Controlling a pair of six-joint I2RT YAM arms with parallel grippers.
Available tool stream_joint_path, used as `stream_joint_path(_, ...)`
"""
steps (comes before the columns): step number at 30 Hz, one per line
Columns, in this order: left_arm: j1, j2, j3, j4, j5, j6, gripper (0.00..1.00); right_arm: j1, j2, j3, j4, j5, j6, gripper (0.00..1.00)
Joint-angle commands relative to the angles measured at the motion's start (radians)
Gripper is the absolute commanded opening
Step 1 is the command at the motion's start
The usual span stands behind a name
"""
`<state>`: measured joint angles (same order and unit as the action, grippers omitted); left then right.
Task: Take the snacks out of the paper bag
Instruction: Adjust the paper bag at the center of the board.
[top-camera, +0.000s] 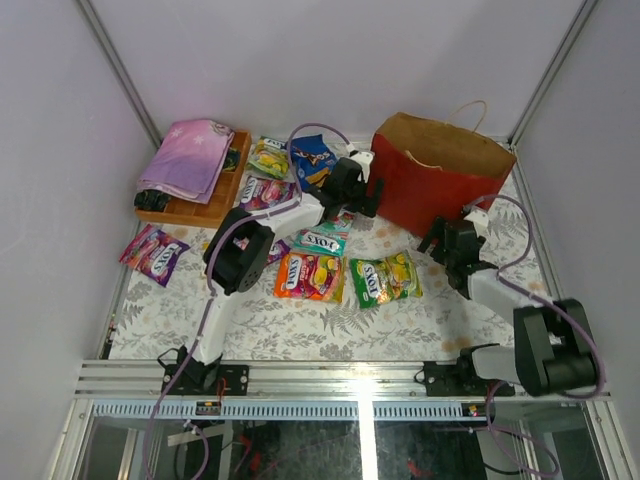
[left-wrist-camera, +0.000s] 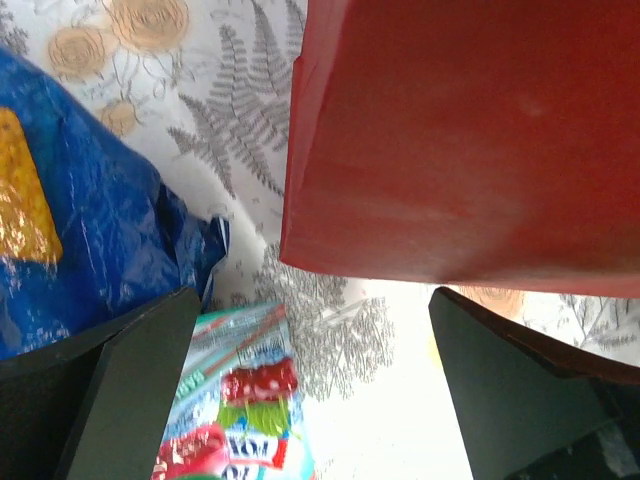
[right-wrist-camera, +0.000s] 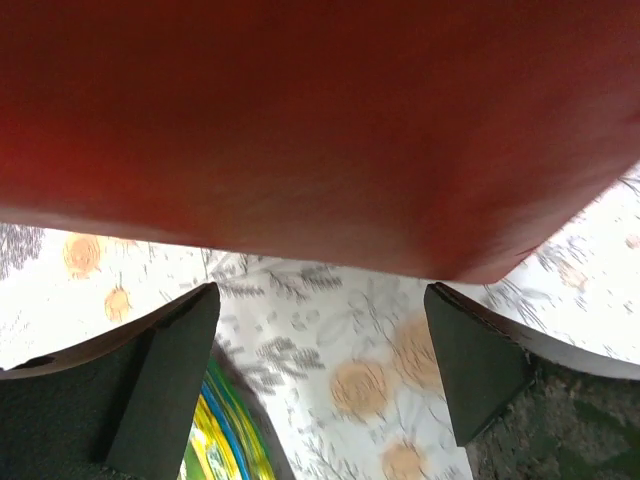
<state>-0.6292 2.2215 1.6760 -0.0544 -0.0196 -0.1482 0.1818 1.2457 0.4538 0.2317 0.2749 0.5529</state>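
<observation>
Here, paper bag (top-camera: 432, 192) just beyond left end effector (top-camera: 370, 200), right end effector (top-camera: 441, 238).

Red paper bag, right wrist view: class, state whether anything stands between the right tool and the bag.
Nothing visible does. The open right tool faces the large red paper bag, with only bare flower-printed tablecloth between them.

The red paper bag (right-wrist-camera: 320, 130) fills the upper half, its surface blurred. Below it the claw (right-wrist-camera: 320, 300) holds its two dark fingers (right-wrist-camera: 160, 390) spread wide with nothing between them, over the flowered worktop (right-wrist-camera: 350, 380). A yellow-green packet (right-wrist-camera: 225, 440) peeks in at the bottom edge, just beside one finger.
</observation>
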Motion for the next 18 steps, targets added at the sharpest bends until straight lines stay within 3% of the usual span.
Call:
stream_joint_path(1,0.043,0.06,0.129,-0.041,-0.02,-0.062,1.0,-0.007,0.158,0.141,0.203,-0.035,0.006,0.9)
stream_joint_path(11,0.196,0.249,0.461,-0.149,0.158,-0.226,1.0,-0.008,0.524,0.487,0.296,-0.085,-0.007,0.96)
stream_joint_path(15,0.225,0.151,0.42,-0.138,0.157,-0.178,1.0,-0.007,0.511,0.53,0.276,-0.127,-0.036,0.99)
stream_joint_path(18,0.233,-0.014,0.279,-0.11,0.114,-0.129,1.0,-0.006,0.393,0.475,0.264,-0.17,-0.034,0.99)
